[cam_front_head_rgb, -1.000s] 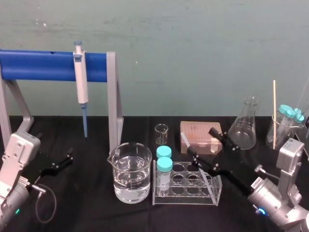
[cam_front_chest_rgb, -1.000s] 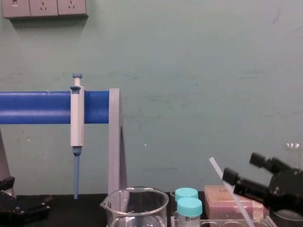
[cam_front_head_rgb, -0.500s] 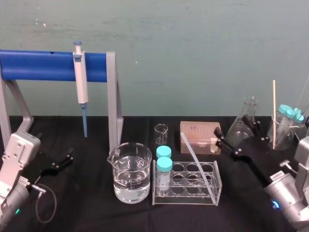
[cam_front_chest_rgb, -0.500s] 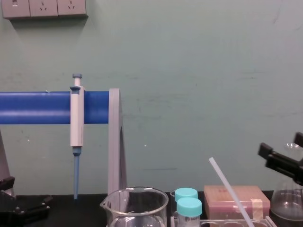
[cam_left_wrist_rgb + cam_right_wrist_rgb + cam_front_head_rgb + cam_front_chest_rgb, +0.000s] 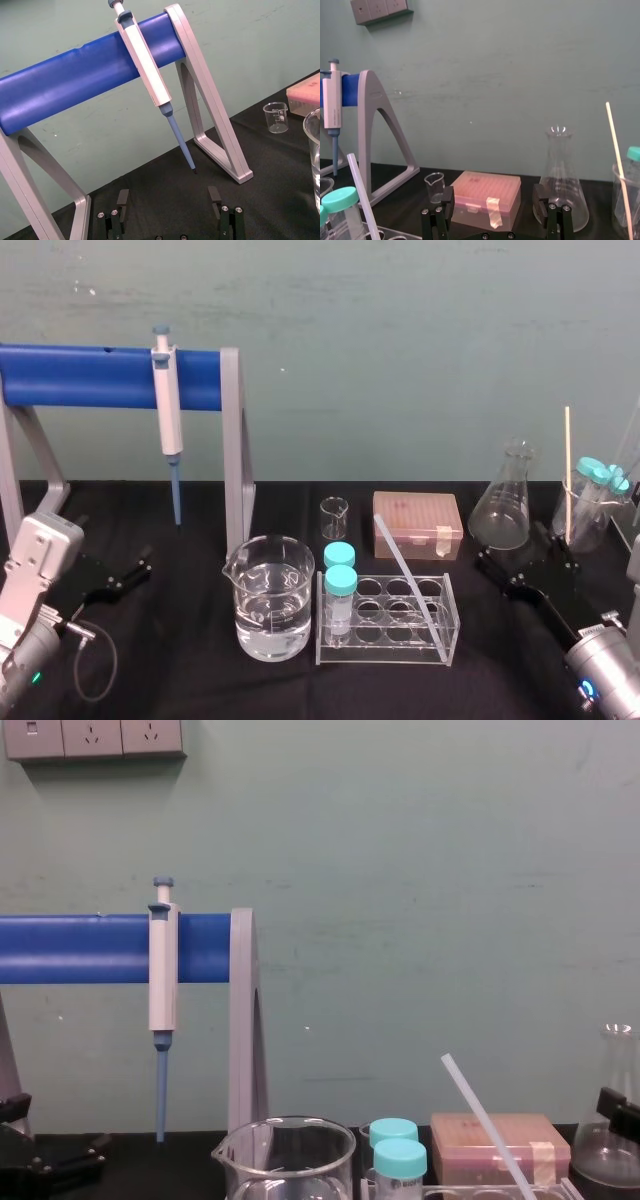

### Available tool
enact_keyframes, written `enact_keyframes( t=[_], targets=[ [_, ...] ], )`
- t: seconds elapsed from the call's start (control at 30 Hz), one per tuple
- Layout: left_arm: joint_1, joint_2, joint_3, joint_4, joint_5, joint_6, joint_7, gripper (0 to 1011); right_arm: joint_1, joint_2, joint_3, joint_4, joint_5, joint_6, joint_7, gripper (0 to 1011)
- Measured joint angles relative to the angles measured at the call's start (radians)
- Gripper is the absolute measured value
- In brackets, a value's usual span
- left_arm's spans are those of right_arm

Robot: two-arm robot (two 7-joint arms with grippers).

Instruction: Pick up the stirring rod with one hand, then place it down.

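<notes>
Propped by the tube rack's (image 5: 385,655) rim, the stirring rod (image 5: 400,565) is leaning unaided, left of the right gripper (image 5: 518,550), which is hovering empty, jaws spread; the left gripper (image 5: 125,575) is idling, likewise spread.

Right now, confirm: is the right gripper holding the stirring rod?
No: the stirring rod leans in the tube rack, apart from the open right gripper.

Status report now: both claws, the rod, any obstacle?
Left claw open, idle at far left. Right claw open, empty, before the flask. Rod leans in the rack, no claw touching.
</notes>
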Motion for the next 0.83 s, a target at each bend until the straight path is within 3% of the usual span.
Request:
enact_keyframes(
  t=[0.83],
  targets=[
    [0.000, 0.000, 0.000, 0.000, 0.000, 0.000, 0.000, 1000, 0.002, 0.001, -0.002, 0.002, 0.000, -0.005, 0.004, 1002]
  ],
)
